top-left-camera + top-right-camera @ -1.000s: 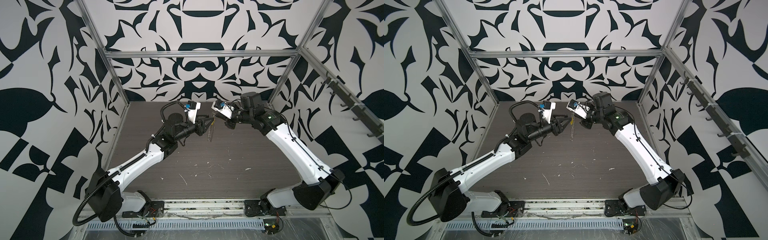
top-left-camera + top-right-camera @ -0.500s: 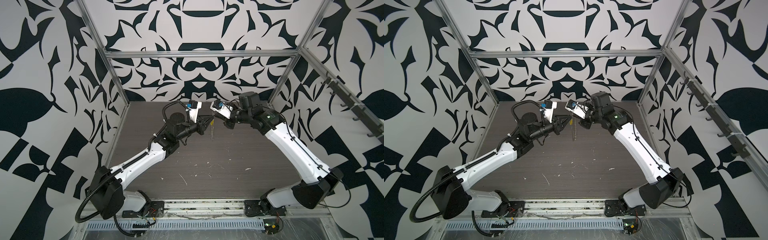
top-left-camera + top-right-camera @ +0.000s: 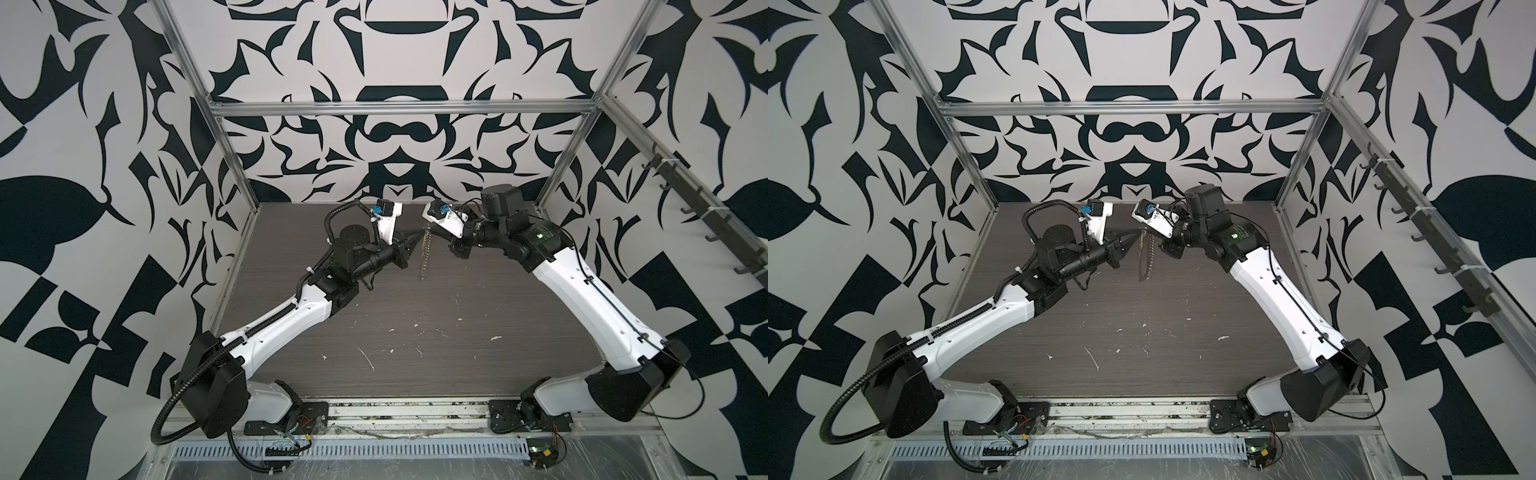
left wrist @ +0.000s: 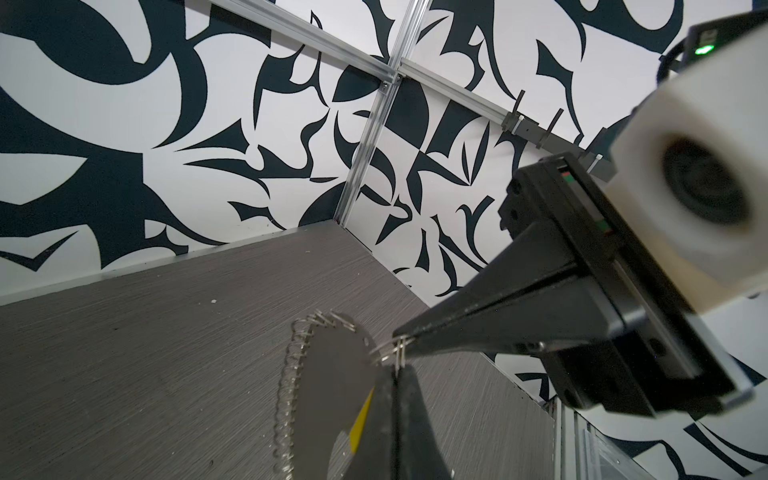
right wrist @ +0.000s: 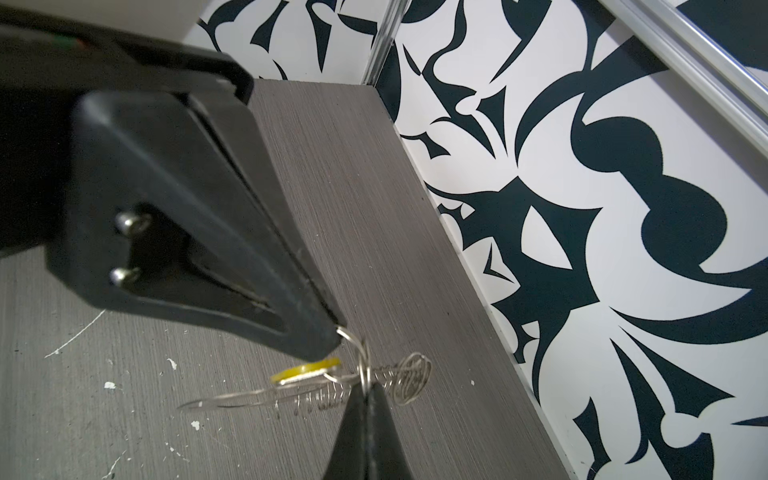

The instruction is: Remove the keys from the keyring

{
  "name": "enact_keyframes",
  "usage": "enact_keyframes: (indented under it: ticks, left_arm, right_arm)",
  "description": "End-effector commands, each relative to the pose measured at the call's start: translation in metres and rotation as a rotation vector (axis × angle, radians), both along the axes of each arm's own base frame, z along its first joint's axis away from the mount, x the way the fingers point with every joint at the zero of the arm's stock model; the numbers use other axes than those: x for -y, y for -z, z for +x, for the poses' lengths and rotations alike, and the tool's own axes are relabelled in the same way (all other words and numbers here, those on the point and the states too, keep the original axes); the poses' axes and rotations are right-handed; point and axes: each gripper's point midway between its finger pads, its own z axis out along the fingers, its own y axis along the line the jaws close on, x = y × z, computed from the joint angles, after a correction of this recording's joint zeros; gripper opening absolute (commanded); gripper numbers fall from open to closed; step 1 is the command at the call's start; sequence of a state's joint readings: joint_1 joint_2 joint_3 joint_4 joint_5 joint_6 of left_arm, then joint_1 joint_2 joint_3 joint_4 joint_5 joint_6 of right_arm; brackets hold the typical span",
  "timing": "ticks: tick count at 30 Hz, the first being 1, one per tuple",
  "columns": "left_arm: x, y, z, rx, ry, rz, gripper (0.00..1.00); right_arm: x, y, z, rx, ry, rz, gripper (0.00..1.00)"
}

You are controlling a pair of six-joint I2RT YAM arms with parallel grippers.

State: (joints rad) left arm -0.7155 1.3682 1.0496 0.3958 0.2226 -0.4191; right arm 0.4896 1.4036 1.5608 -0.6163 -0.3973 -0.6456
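Note:
Both grippers meet tip to tip in the air over the back of the table. The left gripper (image 4: 398,370) is shut on a small silvery ring (image 4: 394,351) at the top of the bundle. The right gripper (image 5: 365,386) is shut on a small ring (image 5: 362,361) beside it. From these rings hang the keyring, a thin grey hoop (image 5: 232,402) with its silvery chain (image 4: 286,395), and the keys' yellow tag (image 5: 307,371). In both top views the chain (image 3: 424,259) (image 3: 1147,259) dangles between the left gripper (image 3: 417,238) and the right gripper (image 3: 432,233).
The dark wood-grain table (image 3: 415,324) carries small white flecks (image 3: 368,359) near the front. Patterned walls with aluminium frame posts (image 3: 237,178) enclose the back and sides. A rail of dark hooks (image 3: 706,216) runs along the right wall.
The left gripper has closed from partly open to shut on a small ring. The right gripper has stayed shut, and the chain still hangs.

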Motion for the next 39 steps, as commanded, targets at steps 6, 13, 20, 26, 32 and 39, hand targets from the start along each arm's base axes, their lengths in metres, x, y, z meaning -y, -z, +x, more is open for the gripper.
enact_keyframes:
  ticks: [6,13,20,26,32,39]
  left_arm:
    - [-0.024,-0.019,0.014,-0.013,-0.008,-0.056,0.0]
    - [-0.025,-0.025,0.012,-0.018,0.025,-0.063,0.0]
    - [-0.027,-0.027,0.012,-0.05,0.067,-0.073,0.0]
    - [-0.023,-0.038,0.008,-0.092,0.13,-0.063,0.0]
    - [-0.032,-0.051,0.009,-0.157,0.148,-0.071,0.0]
    - [-0.041,-0.069,0.007,-0.175,0.153,-0.06,0.0]
  right_arm:
    - [-0.005,-0.066,-0.022,0.087,-0.11,0.28,0.0]
    - [-0.005,-0.078,-0.02,0.08,-0.141,0.414,0.0]
    - [-0.004,-0.094,-0.022,0.125,-0.191,0.53,0.0]
    - [-0.002,-0.107,-0.02,0.176,-0.232,0.67,0.0]
    - [0.002,-0.126,-0.02,0.213,-0.291,0.843,0.0]
    - [0.005,-0.143,-0.019,0.235,-0.326,0.959,0.0]
